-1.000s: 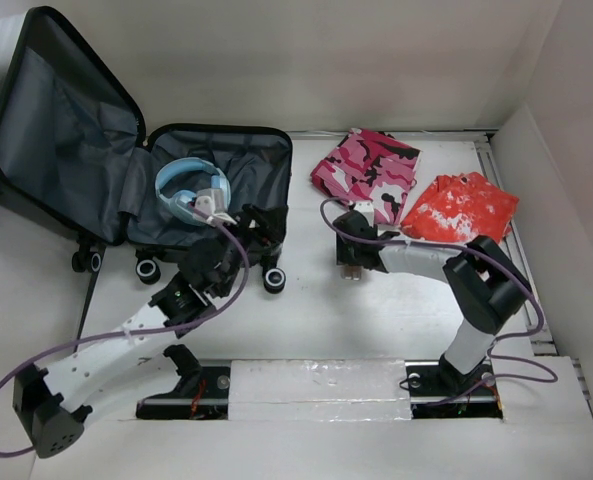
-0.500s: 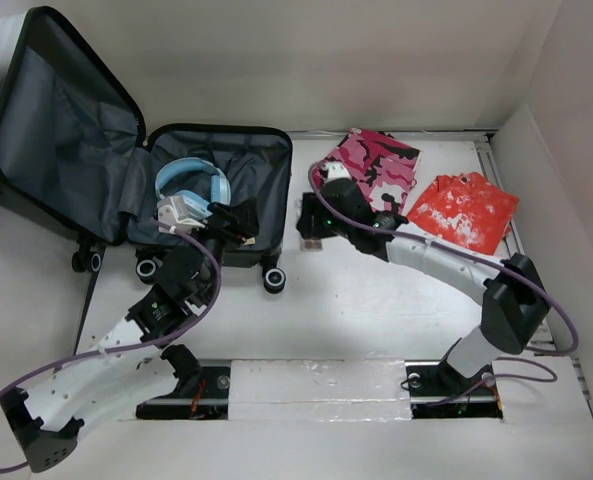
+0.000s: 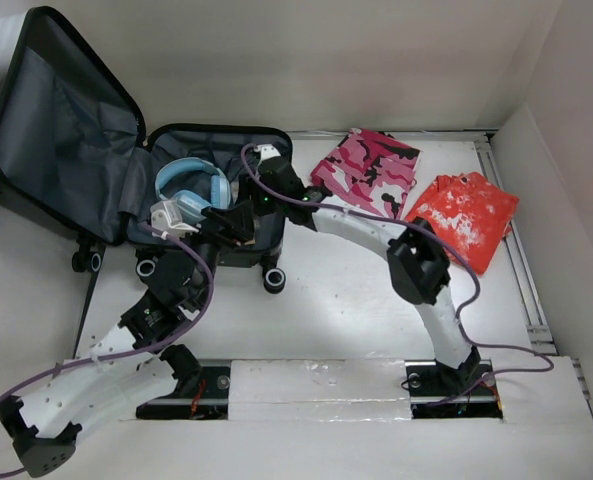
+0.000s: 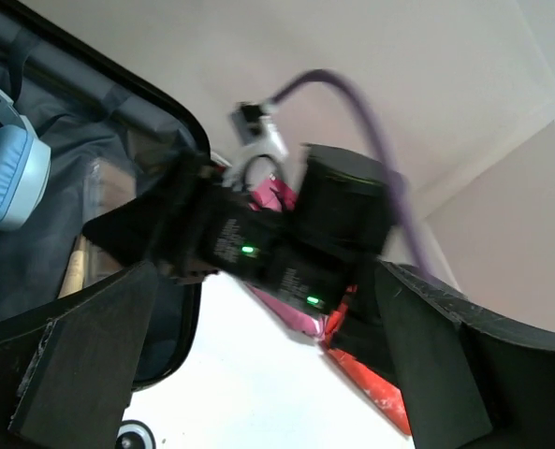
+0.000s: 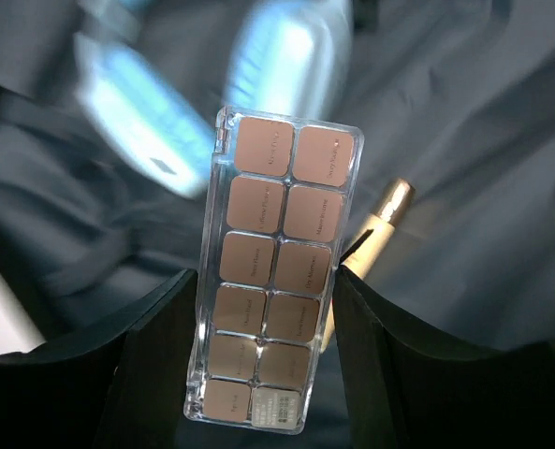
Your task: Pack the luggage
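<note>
1. Since a second ago the right arm has swung from mid-table across to the open suitcase. The left arm has shifted only slightly.
2. Nearest, the left gripper (image 4: 263, 281) stands with its jaws wide apart and nothing between them. Its dark, blocky fingers frame the other arm's wrist.
3. Just beyond, the right gripper (image 5: 263, 275) is clamped on a makeup palette (image 5: 277, 215), with a finger pressed to each long side. The palette is a clear, hard plastic case holding two columns of matte tan pans.
4. The luggage (image 3: 71, 120) lies open at the table's (image 3: 346, 310) far left. Its base is flat and its lid is propped up, and both are lined in soft grey fabric.
5. Inside the base rest pale-blue padded headphones (image 3: 191, 185) and a slim gold-capped stick (image 5: 380, 220).
6. I judge the step in hand to be setting the palette down in the base. It would go best lowered flat onto bare lining beside the stick, not on top of it. The jaws should part only once the case rests, since smooth plastic can slip and clatter. The left arm is close enough to get in the way.
7. Farther right lie a folded pink camouflage cloth (image 3: 368, 165) and a crumpled red-and-white cloth (image 3: 463, 210), both limp and unpacked.
</note>
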Robot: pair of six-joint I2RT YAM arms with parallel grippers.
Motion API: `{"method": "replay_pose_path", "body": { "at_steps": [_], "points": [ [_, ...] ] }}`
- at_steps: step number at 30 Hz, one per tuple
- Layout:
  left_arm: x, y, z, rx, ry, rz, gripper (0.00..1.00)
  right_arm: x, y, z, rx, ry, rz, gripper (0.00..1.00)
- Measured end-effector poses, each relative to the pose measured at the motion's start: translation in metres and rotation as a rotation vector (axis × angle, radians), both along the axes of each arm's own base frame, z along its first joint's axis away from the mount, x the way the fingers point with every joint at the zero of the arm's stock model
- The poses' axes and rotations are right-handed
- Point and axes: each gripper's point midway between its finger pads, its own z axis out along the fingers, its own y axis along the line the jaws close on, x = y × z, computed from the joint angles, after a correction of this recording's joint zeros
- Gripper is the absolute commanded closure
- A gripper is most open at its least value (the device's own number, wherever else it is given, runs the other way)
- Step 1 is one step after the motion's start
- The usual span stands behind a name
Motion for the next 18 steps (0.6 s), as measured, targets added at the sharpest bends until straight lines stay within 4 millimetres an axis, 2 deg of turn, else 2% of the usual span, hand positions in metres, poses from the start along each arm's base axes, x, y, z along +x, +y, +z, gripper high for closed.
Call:
{"method": "replay_pose_path", "body": {
  "at_steps": [2, 3, 4, 5, 6, 7, 8, 11, 12, 13, 14, 16, 18],
  "points": [
    [-0.001, -0.002, -0.002, 0.009, 0.004, -0.010, 0.01, 0.005, 0.005, -0.024, -0.038, 0.034, -0.001, 0.35],
    [-0.001, -0.002, -0.002, 0.012, 0.004, -0.014, 0.07, 0.008, 0.007, -0.030, -0.048, 0.043, -0.001, 0.30],
    [-0.001, -0.003, -0.003, 0.014, 0.005, -0.018, 0.09, 0.009, 0.008, -0.036, -0.058, 0.053, -0.002, 0.25],
    [-0.001, -0.004, -0.004, 0.017, 0.005, -0.024, 0.11, 0.011, 0.006, -0.039, -0.065, 0.060, -0.005, 0.18],
    [-0.001, -0.006, -0.005, 0.022, 0.006, -0.032, 0.12, 0.010, 0.005, -0.041, -0.070, 0.067, -0.003, 0.14],
    [-0.002, -0.008, -0.008, 0.027, 0.007, -0.044, 0.08, 0.010, 0.004, -0.038, -0.068, 0.066, -0.003, 0.14],
    [-0.003, -0.010, -0.009, 0.032, 0.004, -0.057, 0.08, 0.011, 0.003, -0.034, -0.062, 0.062, -0.004, 0.13],
    [-0.007, -0.015, -0.015, 0.031, -0.012, -0.103, 0.07, 0.011, -0.007, -0.012, -0.038, 0.046, -0.009, 0.13],
    [-0.009, -0.017, -0.015, 0.034, -0.018, -0.118, 0.06, 0.012, -0.014, 0.000, -0.024, 0.038, -0.013, 0.13],
    [-0.011, -0.018, -0.013, 0.033, -0.030, -0.132, 0.00, 0.013, -0.021, 0.012, -0.011, 0.027, -0.020, 0.13],
    [-0.012, -0.021, -0.011, 0.037, -0.042, -0.149, 0.00, 0.016, -0.030, 0.026, 0.006, 0.014, -0.033, 0.14],
    [-0.011, -0.028, -0.008, 0.048, -0.048, -0.177, 0.00, 0.022, -0.056, 0.055, 0.036, -0.019, -0.069, 0.14],
    [-0.007, -0.043, -0.002, 0.064, -0.049, -0.217, 0.00, 0.028, -0.098, 0.088, 0.064, -0.064, -0.138, 0.14]
  ]
}}
